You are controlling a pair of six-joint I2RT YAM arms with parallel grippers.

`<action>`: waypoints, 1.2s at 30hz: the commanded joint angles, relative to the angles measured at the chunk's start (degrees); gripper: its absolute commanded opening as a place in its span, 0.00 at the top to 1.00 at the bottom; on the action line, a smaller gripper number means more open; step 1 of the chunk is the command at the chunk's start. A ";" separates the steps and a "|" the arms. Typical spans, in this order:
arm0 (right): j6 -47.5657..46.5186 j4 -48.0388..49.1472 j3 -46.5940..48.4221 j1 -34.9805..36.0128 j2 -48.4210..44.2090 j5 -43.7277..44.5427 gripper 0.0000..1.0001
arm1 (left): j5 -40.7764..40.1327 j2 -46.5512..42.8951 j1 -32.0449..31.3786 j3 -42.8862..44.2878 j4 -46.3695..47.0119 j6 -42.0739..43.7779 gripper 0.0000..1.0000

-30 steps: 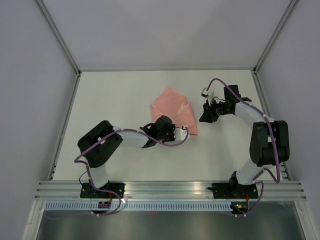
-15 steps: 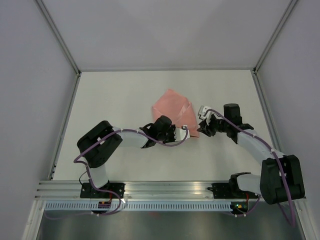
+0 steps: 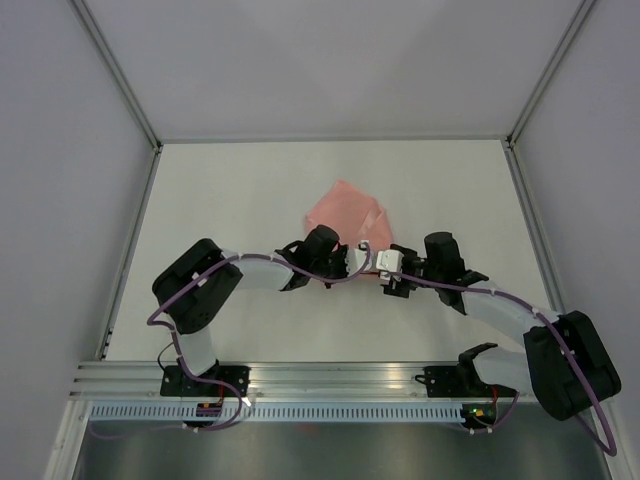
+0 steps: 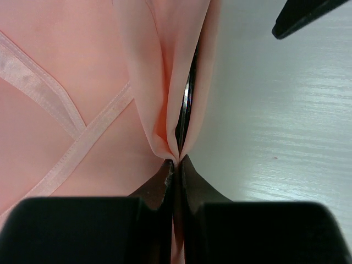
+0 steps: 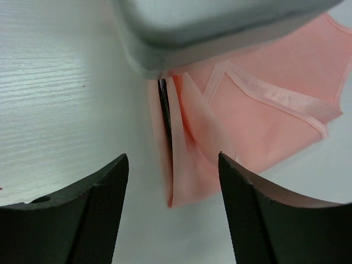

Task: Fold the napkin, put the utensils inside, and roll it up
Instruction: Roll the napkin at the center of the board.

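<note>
The pale pink napkin [image 3: 350, 208] lies folded at mid-table, its hemmed edges crossing on top [image 4: 66, 104]. My left gripper [image 3: 354, 262] is shut on the left end of a raised fold along its near edge [image 4: 177, 160]. A thin dark utensil [image 4: 187, 104] shows inside that fold, mostly wrapped in cloth; it also appears in the right wrist view [image 5: 164, 110]. My right gripper [image 3: 390, 274] stands open just to the right, facing the left one. The fold's free corner [image 5: 190, 181] lies between its fingers [image 5: 104, 209], untouched.
The left gripper's grey-white housing [image 5: 220, 27] fills the top of the right wrist view, close to my right fingers. Grey walls and metal rails [image 3: 150, 200] bound the white table [image 3: 230, 190]. Purple cables [image 3: 330, 280] loop along both arms.
My right arm swung from the back right down to the napkin's near right corner, and its jaws opened wide. The left gripper kept its pinch, its hand shifting slightly left and back.
</note>
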 commanded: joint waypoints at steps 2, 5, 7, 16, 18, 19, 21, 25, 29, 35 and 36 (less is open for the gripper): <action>-3.69 8.26 -0.71 1.85 -0.81 -0.28 0.25 | 7.05 0.12 1.49 1.55 -2.73 -4.84 0.98; -4.39 10.81 -1.68 3.00 0.15 0.24 0.21 | 9.78 0.12 2.81 1.73 -3.26 -5.90 0.98; -4.92 11.96 -1.94 3.96 1.46 0.86 0.20 | 10.49 0.21 3.34 1.73 -3.61 -5.90 0.98; -5.80 11.08 0.69 9.15 5.86 1.82 0.19 | 15.50 2.05 5.27 4.89 -9.06 -5.46 0.98; -6.24 11.43 1.48 9.85 7.44 2.00 0.19 | 16.81 2.14 5.89 5.16 -9.59 -5.55 0.98; -6.50 11.70 1.74 10.03 8.06 2.35 0.19 | 17.26 2.14 6.15 5.42 -9.68 -5.64 0.98; -6.68 12.31 2.71 10.38 9.64 2.53 0.19 | 18.13 2.23 6.50 5.77 -10.46 -5.82 0.98; -7.47 12.14 4.73 10.56 11.93 2.88 0.19 | 19.54 2.85 6.85 7.09 -11.88 -5.46 0.98; -8.26 11.18 6.84 10.65 13.69 2.97 0.19 | 19.81 3.64 6.85 7.97 -13.90 -5.38 0.98; -8.79 5.90 11.06 10.82 15.71 1.04 0.19 | 21.21 4.43 7.12 9.29 -15.57 -5.29 0.98; -8.70 4.42 12.37 10.91 16.50 0.86 0.19 | 21.82 4.43 7.21 9.55 -15.66 -5.46 0.98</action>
